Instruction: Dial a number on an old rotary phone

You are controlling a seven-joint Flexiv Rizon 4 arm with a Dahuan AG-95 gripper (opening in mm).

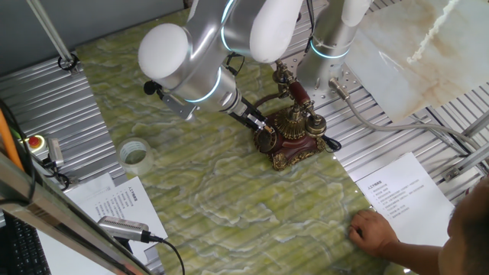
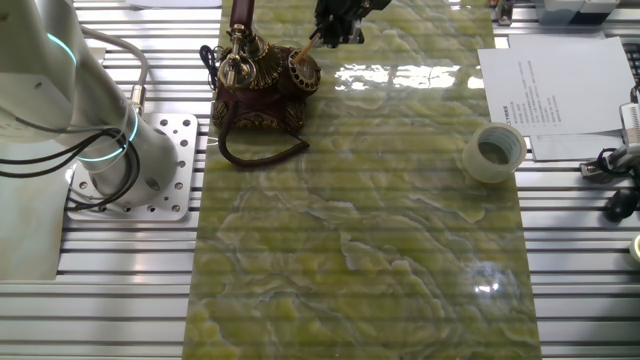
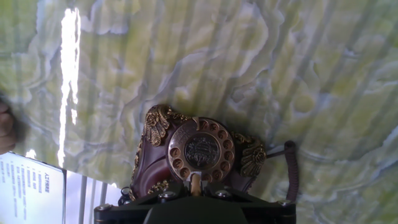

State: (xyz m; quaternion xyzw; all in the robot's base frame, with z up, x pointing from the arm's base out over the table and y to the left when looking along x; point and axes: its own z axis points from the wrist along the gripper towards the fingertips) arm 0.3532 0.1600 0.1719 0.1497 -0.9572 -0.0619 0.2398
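Green marbled matting covers the table (image 2: 380, 250) I am watching remotely. Near its far edge, close to my arm's base, sits the small ornate rotary phone (image 1: 294, 134) with dark red-brown body and brass-gold trim, its dark red-brown cord (image 2: 255, 155) looping onto the mat. My gripper (image 1: 263, 126) holds a thin pale stick (image 3: 196, 183) whose tip rests on the round dark dial (image 3: 200, 150). A clear tape roll (image 2: 493, 152) lies well apart, beside printed paper sheets (image 2: 560, 85). A person's hand (image 1: 374, 229) rests at the mat's edge.
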